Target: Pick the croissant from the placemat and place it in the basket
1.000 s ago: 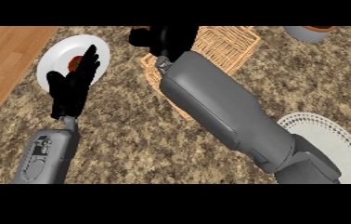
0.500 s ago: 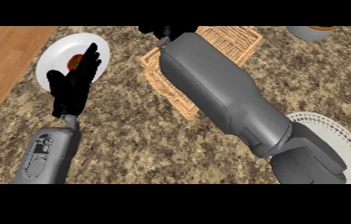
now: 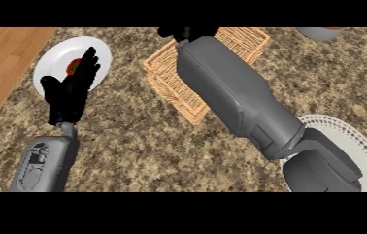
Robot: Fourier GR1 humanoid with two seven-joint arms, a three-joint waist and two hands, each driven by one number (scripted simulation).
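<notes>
The woven tan basket [image 3: 172, 80] lies at the upper middle of the counter, with my right forearm [image 3: 229, 94] stretched diagonally across it. No croissant shows anywhere; the arm and hand cover the basket's far part. My right hand [image 3: 188, 32] reaches the view's top edge at the basket's far side and only a dark part of it is visible. The white ribbed placemat [image 3: 337, 131] sits at the lower right, partly behind my right elbow. My left hand [image 3: 68, 94] rests open at the left, fingers up.
A white plate [image 3: 54, 58] with a red item [image 3: 73, 66] on it lies at the upper left, partly behind my left hand. A grey bowl [image 3: 319, 32] peeks in at the top right. Wooden floor [image 3: 22, 48] borders the counter's left edge.
My right arm has stretched farther away over the tan basket, and its hand has moved up to the view's top edge. The left hand has stayed still.
</notes>
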